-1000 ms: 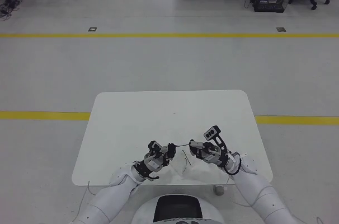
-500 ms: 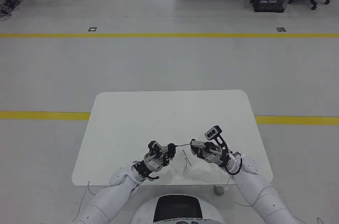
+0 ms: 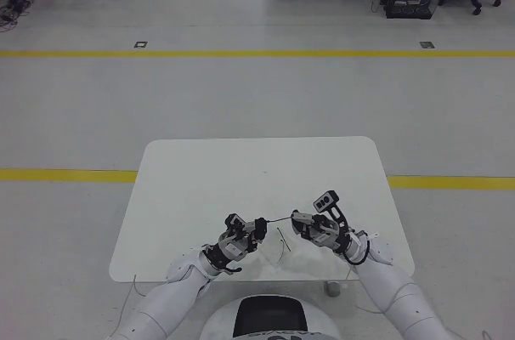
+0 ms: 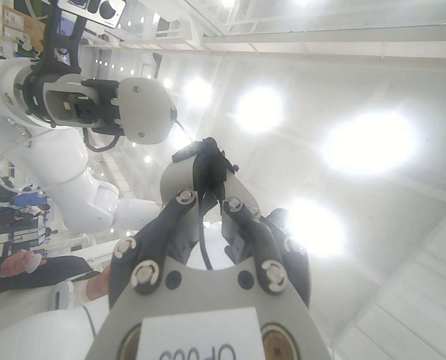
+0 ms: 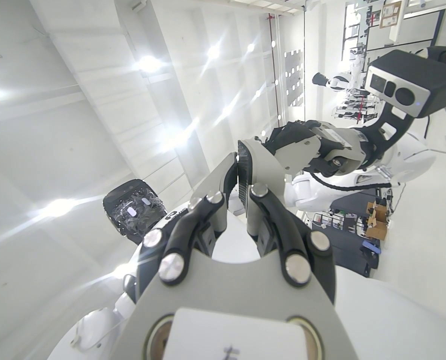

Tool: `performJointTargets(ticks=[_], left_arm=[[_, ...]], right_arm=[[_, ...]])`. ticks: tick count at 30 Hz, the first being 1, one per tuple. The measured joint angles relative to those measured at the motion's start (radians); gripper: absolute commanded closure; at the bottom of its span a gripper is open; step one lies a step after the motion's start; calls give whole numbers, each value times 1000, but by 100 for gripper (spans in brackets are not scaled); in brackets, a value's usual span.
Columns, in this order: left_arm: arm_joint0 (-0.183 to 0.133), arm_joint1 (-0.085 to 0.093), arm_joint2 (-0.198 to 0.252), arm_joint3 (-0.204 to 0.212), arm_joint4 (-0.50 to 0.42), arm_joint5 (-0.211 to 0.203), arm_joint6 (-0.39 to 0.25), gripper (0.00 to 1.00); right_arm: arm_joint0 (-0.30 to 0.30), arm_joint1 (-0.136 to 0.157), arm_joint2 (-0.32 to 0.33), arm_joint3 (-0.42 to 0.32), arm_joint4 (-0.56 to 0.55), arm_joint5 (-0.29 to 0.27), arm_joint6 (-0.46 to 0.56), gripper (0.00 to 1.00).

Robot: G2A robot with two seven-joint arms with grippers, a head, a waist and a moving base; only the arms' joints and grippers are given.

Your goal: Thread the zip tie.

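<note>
Both grippers hover close together over the near part of the white table (image 3: 257, 170). A thin black zip tie (image 3: 276, 221) spans the short gap between them. My left gripper (image 3: 259, 225) is shut on the tie's thicker end. In the left wrist view that end bunches at the left gripper (image 4: 208, 159) fingertips, and the zip tie (image 4: 205, 234) strap runs back between the fingers. My right gripper (image 3: 295, 221) is shut on the thin tail. The right wrist view has the right gripper (image 5: 238, 162) pads pressed together, with the left gripper (image 5: 301, 147) just beyond.
The table's near edge (image 3: 240, 279) lies right under the forearms. The wide far part of the tabletop is bare. Grey floor with yellow lines (image 3: 62, 175) surrounds the table.
My right gripper has edged slightly to the right, away from the left one. The left gripper has stayed in place, still holding the tie.
</note>
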State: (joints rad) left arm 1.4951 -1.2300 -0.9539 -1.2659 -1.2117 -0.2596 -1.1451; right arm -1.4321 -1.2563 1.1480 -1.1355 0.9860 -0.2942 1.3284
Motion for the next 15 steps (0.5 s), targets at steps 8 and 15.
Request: performJointTargets(ticks=[8, 15], left_arm=[[0, 0, 0, 0, 0, 0, 0, 100], [0, 0, 0, 0, 0, 0, 0, 100]], right_arm=[[-2, 0, 4, 0, 0, 1, -1, 100], [-4, 0, 9, -1, 1, 1, 1, 100]])
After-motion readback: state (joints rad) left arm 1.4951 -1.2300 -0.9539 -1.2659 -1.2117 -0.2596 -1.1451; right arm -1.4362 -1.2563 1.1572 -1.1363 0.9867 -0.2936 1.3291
